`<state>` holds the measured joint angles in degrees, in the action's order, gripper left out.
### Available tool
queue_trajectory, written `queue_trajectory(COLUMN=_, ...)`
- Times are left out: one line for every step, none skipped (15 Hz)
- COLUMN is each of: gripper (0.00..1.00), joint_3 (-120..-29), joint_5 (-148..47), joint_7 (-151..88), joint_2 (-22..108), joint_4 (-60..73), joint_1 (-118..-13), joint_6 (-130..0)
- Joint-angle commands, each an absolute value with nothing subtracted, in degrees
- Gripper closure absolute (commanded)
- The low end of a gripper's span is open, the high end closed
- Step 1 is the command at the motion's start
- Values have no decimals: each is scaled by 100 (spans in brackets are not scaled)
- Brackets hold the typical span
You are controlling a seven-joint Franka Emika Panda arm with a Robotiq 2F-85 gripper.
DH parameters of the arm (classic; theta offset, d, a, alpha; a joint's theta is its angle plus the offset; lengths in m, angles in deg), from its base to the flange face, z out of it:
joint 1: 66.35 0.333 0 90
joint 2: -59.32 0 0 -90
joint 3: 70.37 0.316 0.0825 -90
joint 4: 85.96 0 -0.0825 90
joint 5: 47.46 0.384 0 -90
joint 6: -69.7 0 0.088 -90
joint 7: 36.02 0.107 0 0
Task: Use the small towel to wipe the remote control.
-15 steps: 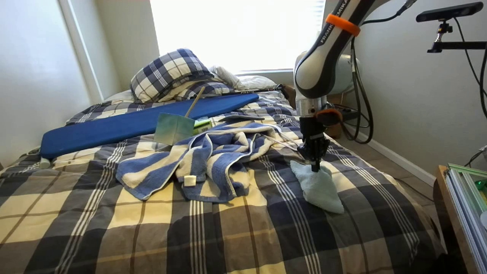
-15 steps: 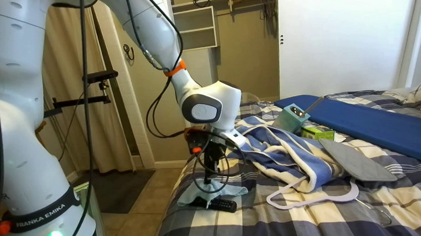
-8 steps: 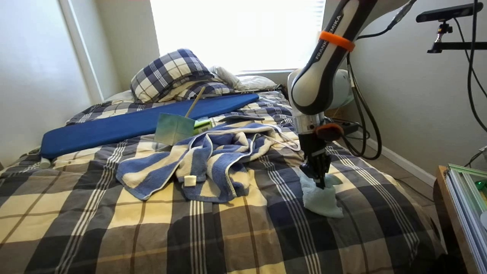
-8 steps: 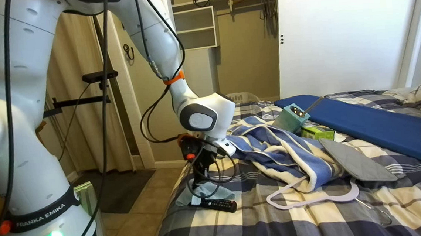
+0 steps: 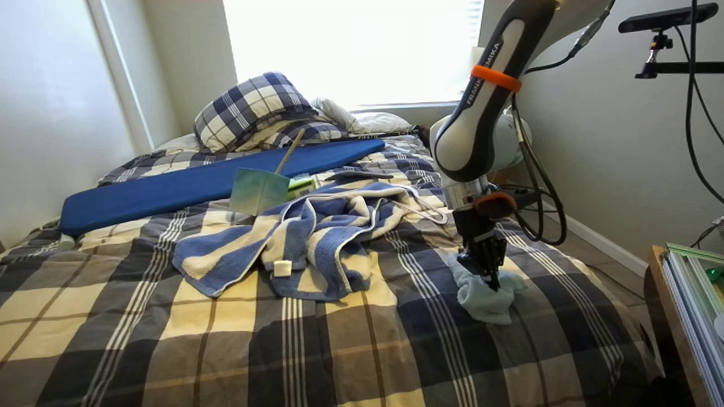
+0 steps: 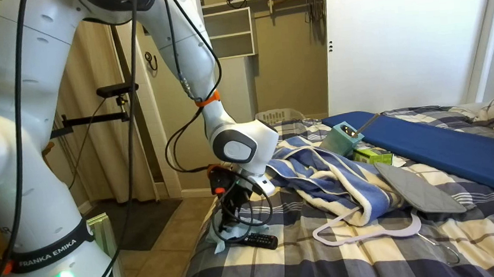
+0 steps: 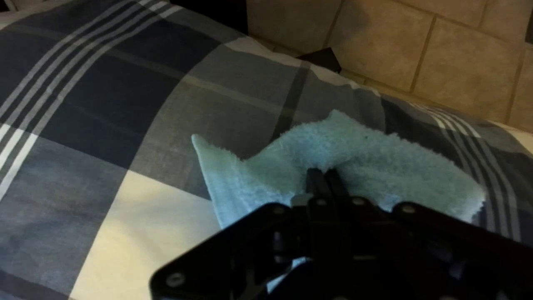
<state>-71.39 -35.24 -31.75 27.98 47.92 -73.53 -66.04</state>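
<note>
So the claw (image 7: 323,174) is pinched down narrow on the small towel (image 7: 374,171), fabric bunched right around the tips. In the wrist view it sits toward 6 o'clock, with tiled floor (image 7: 383,54) off toward 1 o'clock past the edge of the plaid cover (image 7: 75,183).

The remote (image 6: 260,241) is lying buttons-up on that cover. In an exterior view it's about 4 o'clock from the claw, and its 10 o'clock end goes out of sight at the small towel, can't tell how much is under there.

The arm (image 5: 466,138) slants down from between 12 and 1 in an exterior view, claw leaning a bit, tips toward 5. Big striped towel (image 5: 325,246) is well apart at 9 to 10 o'clock, blue ironing board (image 5: 220,180) and plaid pillows (image 5: 251,110) farther out at 10.

Also in an exterior view, a pale hanger (image 6: 403,232) at 3 o'clock from the claw, a grey mat (image 6: 422,189) overlapping the striped towel, and a tilted teal box (image 6: 334,141) with a green box (image 6: 372,156) just beside it
</note>
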Motion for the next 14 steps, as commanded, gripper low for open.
queue_trajectory(gripper=99, joint_3=-7368, joint_5=-3522, joint_7=-2918, joint_2=2722, joint_4=4731, joint_1=-7258, joint_6=-7077)
queue_trajectory(gripper=99, joint_3=-7394, joint_5=-3492, joint_7=-2885, joint_2=2722, joint_4=4739, joint_1=-7277, joint_6=-7254)
queue_trajectory(gripper=99, joint_3=-7420, joint_5=-3458, joint_7=-2839, joint_2=2724, joint_4=4752, joint_1=-7298, joint_6=-7414)
queue_trajectory(gripper=99, joint_3=-7478, joint_5=-3482, joint_7=-2739, joint_2=2719, joint_4=4766, joint_1=-7279, joint_6=-7556)
queue_trajectory(gripper=99, joint_3=-7520, joint_5=-3495, joint_7=-2663, joint_2=2717, joint_4=4776, joint_1=-7274, joint_6=-7664)
queue_trajectory(gripper=99, joint_3=-7561, joint_5=-3491, joint_7=-2586, joint_2=2731, joint_4=4803, joint_1=-7276, joint_6=-7802)
queue_trajectory(gripper=99, joint_3=-7583, joint_5=-3465, joint_7=-2525, joint_2=2748, joint_4=4823, joint_1=-7293, joint_6=-7910)
queue_trajectory(gripper=99, joint_3=-7632, joint_5=-3473, joint_7=-2442, joint_2=2765, joint_4=4850, joint_1=-7289, joint_6=-8035)
queue_trajectory(gripper=99, joint_3=-7675, joint_5=-3480, joint_7=-2367, joint_2=2772, joint_4=4864, joint_1=-7288, joint_6=-8127)
queue_trajectory(gripper=99, joint_3=-7730, joint_5=-3494, joint_7=-2275, joint_2=2774, joint_4=4883, joint_1=-7275, joint_6=-8238)
queue_trajectory(gripper=99, joint_3=-7773, joint_5=-3490, joint_7=-2201, joint_2=2790, joint_4=4908, joint_1=-7276, joint_6=-8335)
queue_trajectory(gripper=99, joint_3=-7833, joint_5=-3507, joint_7=-2115, joint_2=2804, joint_4=4938, joint_1=-7257, joint_6=-8454)
queue_trajectory(gripper=99, joint_3=-7883, joint_5=-3512, joint_7=-2041, joint_2=2817, joint_4=4966, joint_1=-7250, joint_6=-8565)
queue_trajectory(gripper=99, joint_3=-7919, joint_5=-3504, joint_7=-1989, joint_2=2834, joint_4=4994, joint_1=-7256, joint_6=-8662)
